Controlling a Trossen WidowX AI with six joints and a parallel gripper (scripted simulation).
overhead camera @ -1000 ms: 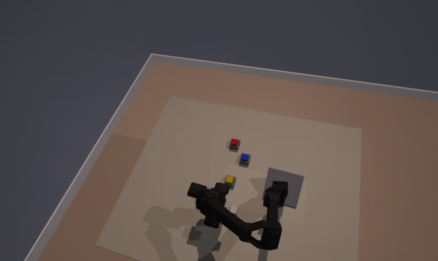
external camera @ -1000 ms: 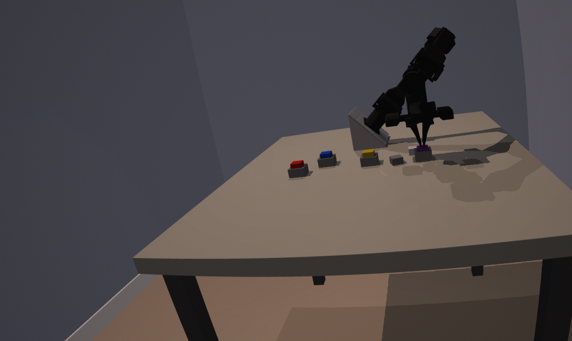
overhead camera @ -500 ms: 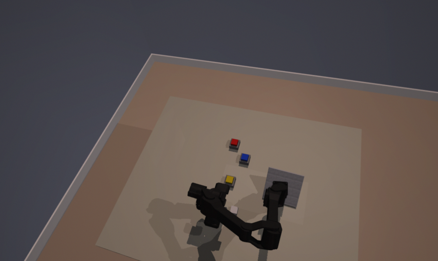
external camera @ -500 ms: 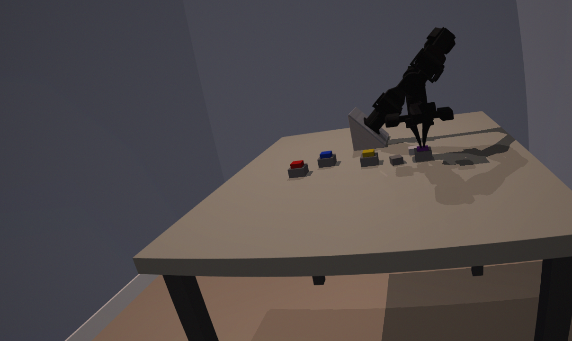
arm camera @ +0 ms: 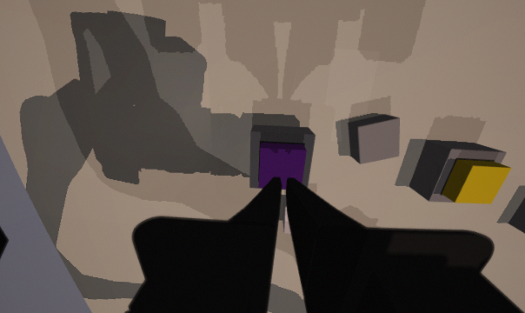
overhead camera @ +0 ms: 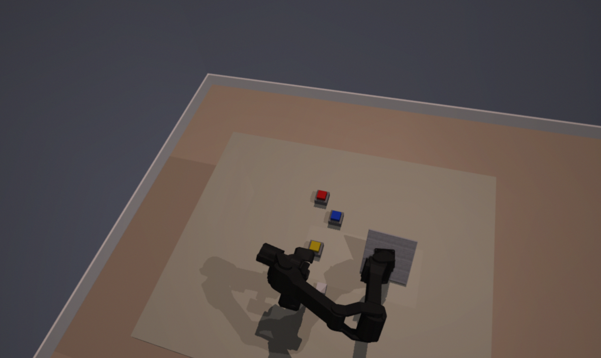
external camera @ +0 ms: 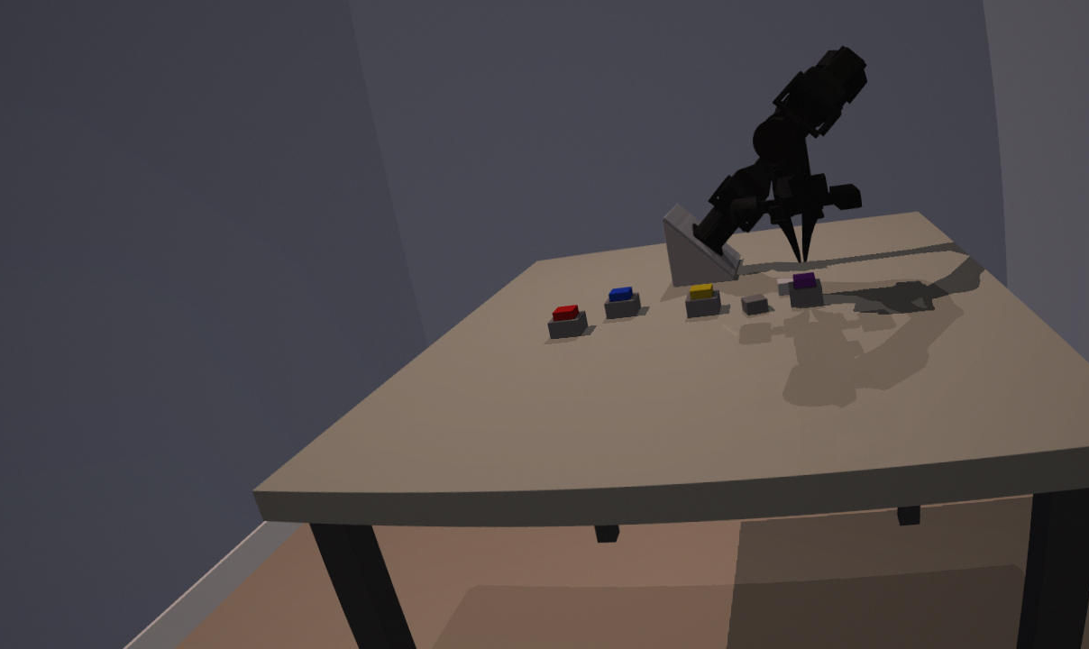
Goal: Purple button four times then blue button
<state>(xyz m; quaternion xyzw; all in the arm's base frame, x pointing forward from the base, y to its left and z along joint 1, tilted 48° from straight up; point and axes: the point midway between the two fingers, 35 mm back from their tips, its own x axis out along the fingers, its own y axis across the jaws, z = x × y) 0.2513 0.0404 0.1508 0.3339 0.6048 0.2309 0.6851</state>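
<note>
Bare test room, grey walls (external camera: 209,201), lone table (external camera: 613,419), brown floor (overhead camera: 538,200)

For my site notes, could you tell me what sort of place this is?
Probably a bare test bench: a plain table with a row of colour buttons, such as red and blue, and a robot arm.
</note>
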